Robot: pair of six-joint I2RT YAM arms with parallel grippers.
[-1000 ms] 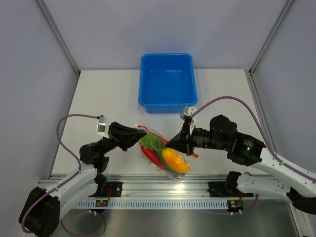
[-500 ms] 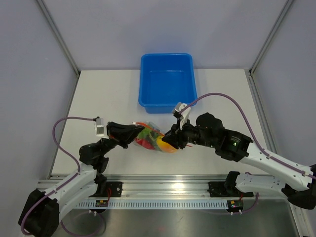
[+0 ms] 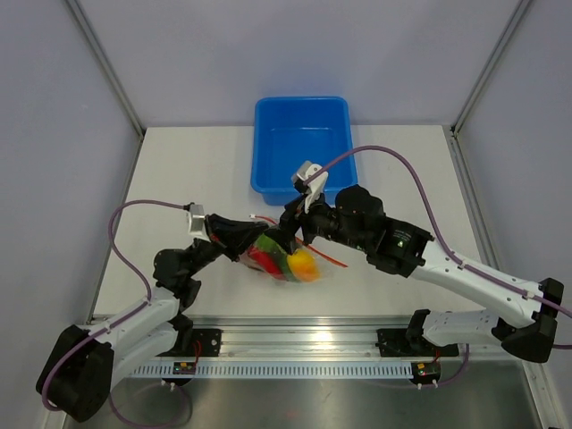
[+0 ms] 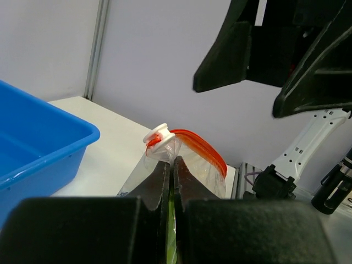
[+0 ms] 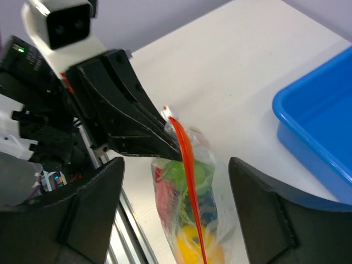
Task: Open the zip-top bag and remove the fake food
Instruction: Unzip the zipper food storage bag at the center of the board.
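The zip-top bag (image 3: 288, 256) is clear plastic with an orange-red zip strip (image 5: 187, 165) and hangs above the near middle of the table. My left gripper (image 3: 256, 239) is shut on the bag's top corner beside the strip (image 4: 199, 144). The fake food shows through the plastic: a yellow pepper (image 3: 305, 264), a red piece (image 3: 260, 259) and green vegetables (image 5: 181, 175). My right gripper (image 3: 291, 225) hovers open just above the bag, and its fingers (image 5: 96, 206) stand wide on either side without touching it. The zip strip looks shut.
A blue tub (image 3: 302, 147) stands at the back centre, close behind the right gripper, and its near rim (image 5: 316, 129) is behind the bag. The arms' rail (image 3: 304, 344) runs along the near table edge.
The right gripper has let go of the bag, opened wide and moved left and back toward the tub. The left gripper has shut on the bag's corner, and the bag has moved only a little.
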